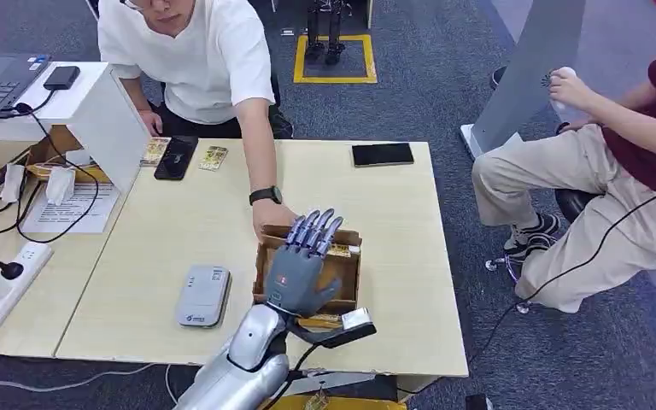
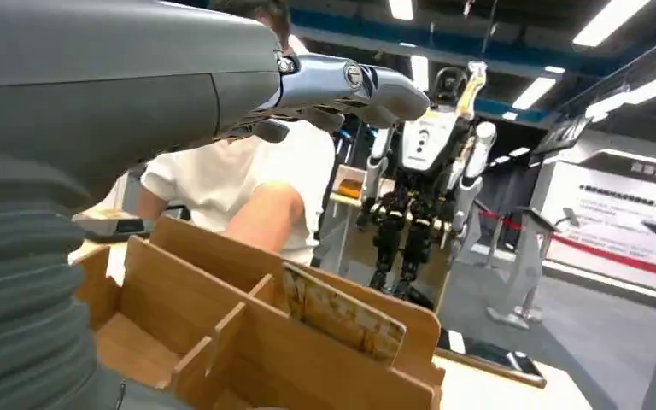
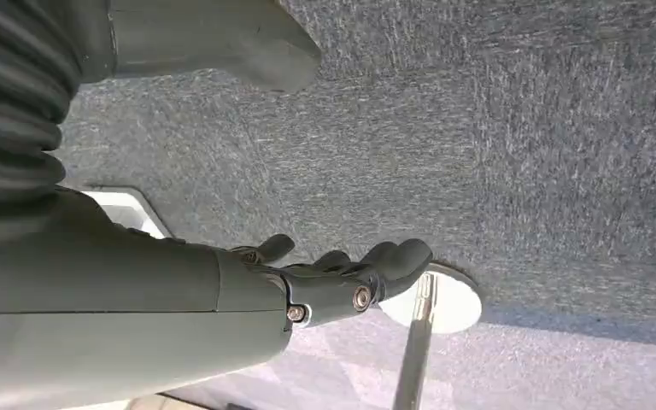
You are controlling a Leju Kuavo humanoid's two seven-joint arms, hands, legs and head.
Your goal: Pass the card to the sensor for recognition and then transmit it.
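Note:
A wooden divided box [image 1: 348,236] stands on the table's near middle, with a yellowish card [image 1: 340,250] upright in its far compartment. My left hand [image 1: 301,265] hovers over the box, fingers stretched forward and apart, holding nothing. In the left wrist view the same hand [image 2: 222,94] reaches out above the box [image 2: 222,342], and the card [image 2: 342,314] stands on edge in a slot below the fingers. The grey card sensor [image 1: 202,295] lies flat to the box's left. My right hand [image 3: 325,286] hangs over carpet, fingers loosely bent, with nothing in it.
A person in a white shirt leans over the far table edge, one hand [image 1: 272,216] at the box's far side. Two loose cards [image 1: 213,157] and a phone [image 1: 175,158] lie at the back, another phone [image 1: 382,154] back right. A seated person [image 1: 615,171] is at right.

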